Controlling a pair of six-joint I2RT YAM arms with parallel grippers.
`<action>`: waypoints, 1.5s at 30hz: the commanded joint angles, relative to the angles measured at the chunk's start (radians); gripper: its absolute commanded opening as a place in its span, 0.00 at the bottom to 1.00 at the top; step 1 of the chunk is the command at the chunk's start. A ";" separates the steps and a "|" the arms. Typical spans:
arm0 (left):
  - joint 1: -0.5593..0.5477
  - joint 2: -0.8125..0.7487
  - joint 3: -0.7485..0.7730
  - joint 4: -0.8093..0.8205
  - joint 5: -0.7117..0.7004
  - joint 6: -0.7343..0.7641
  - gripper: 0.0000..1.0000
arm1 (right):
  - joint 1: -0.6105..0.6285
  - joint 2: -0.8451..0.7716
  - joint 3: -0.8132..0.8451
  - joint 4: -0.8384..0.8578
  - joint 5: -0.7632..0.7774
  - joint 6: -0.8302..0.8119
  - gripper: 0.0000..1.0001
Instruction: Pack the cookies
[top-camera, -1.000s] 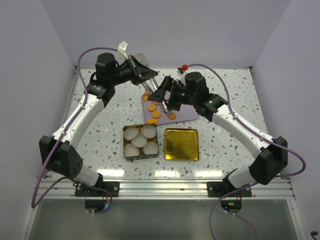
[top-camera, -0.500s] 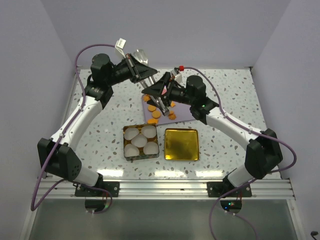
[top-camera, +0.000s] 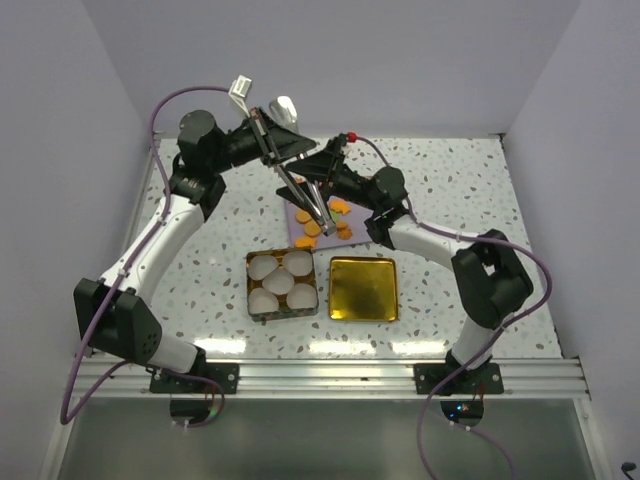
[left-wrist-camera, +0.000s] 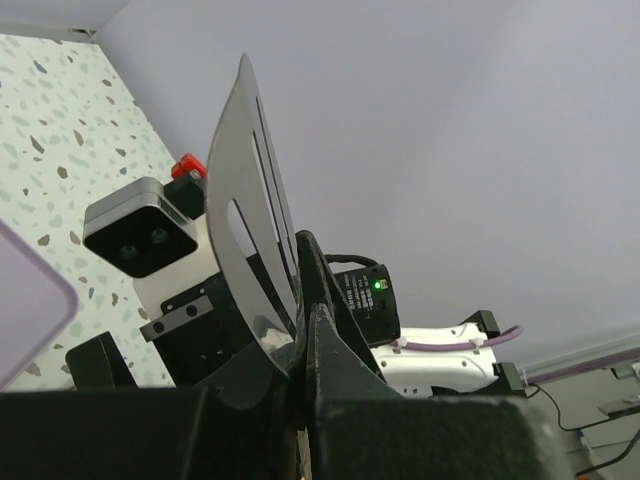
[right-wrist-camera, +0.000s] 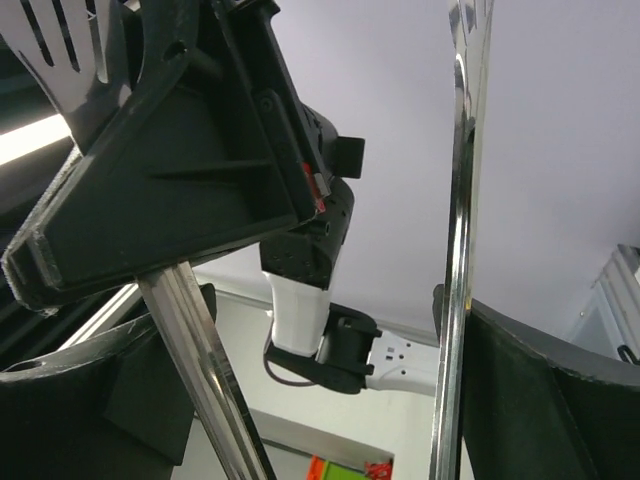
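Two arms are seen close together above one lilac mat (top-camera: 375, 228) in the upper centre of the top view. The cookies (top-camera: 313, 228) are spread on this mat, and at least six orange pieces can be counted. Below the mat, two square tins are set side by side on the table (top-camera: 200, 270). The patterned tin (top-camera: 282, 315) holds five white paper cups (top-camera: 280, 282), and a gold tin (top-camera: 362, 290) lies to its right.

The left end effector (top-camera: 268, 135) is clamped tight on a pair of slotted metal tongs, blade upward. The right end effector (right-wrist-camera: 315, 300) is spread wide, with two metal strips (right-wrist-camera: 455, 250) between its fingers. Whether these are gripped cannot be told.
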 joint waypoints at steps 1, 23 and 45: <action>-0.001 -0.030 0.000 0.112 0.011 -0.023 0.00 | 0.013 0.002 0.035 0.146 -0.014 0.078 0.88; 0.043 -0.004 -0.031 0.102 0.019 -0.054 0.15 | 0.024 0.067 0.073 0.302 -0.060 0.183 0.49; 0.105 0.017 0.135 -0.357 -0.102 0.190 0.88 | -0.013 -0.012 0.044 0.050 -0.103 -0.005 0.43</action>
